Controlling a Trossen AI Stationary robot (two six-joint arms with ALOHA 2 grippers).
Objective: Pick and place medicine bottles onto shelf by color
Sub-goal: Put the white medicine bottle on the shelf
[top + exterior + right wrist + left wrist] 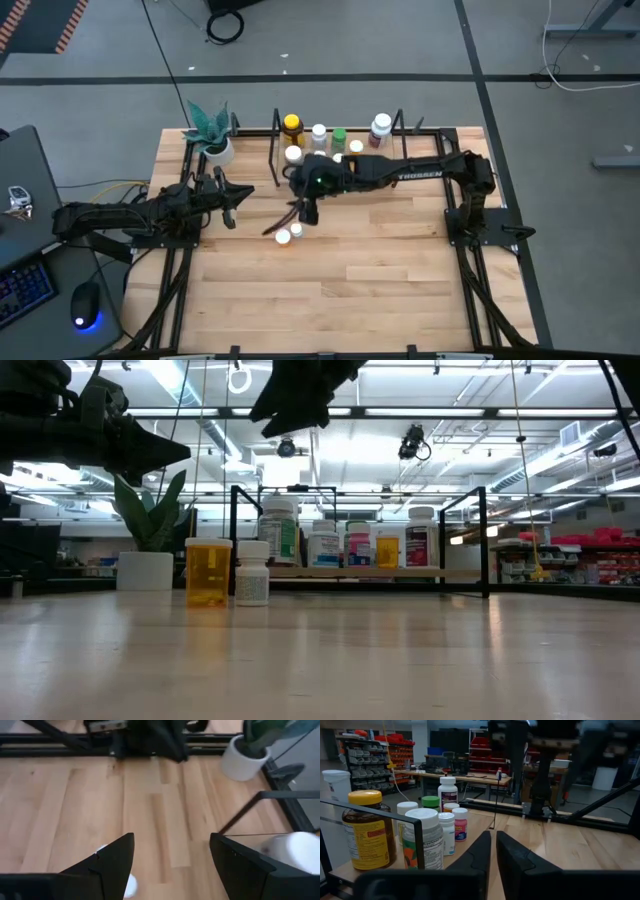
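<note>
Your right gripper (303, 212) hangs above the middle of the tabletop (380, 290), jaws spread wide and empty, with a white cap (127, 884) showing just below them in its wrist view. Two bottles stand loose on the tabletop beneath it, touching side by side: an orange bottle (208, 572) and a small white bottle (251, 573). Your left gripper (228, 203) waits near the left edge, jaws pressed together and holding nothing. The shelf (415, 133) runs along the far edge, and from above you can count eight bottles on it: a yellow-capped amber bottle (291, 126), a green bottle (339, 138), a pinkish bottle (380, 130) and five other white-capped ones (318, 134). A potted plant (212, 135) sits at the far left corner.
</note>
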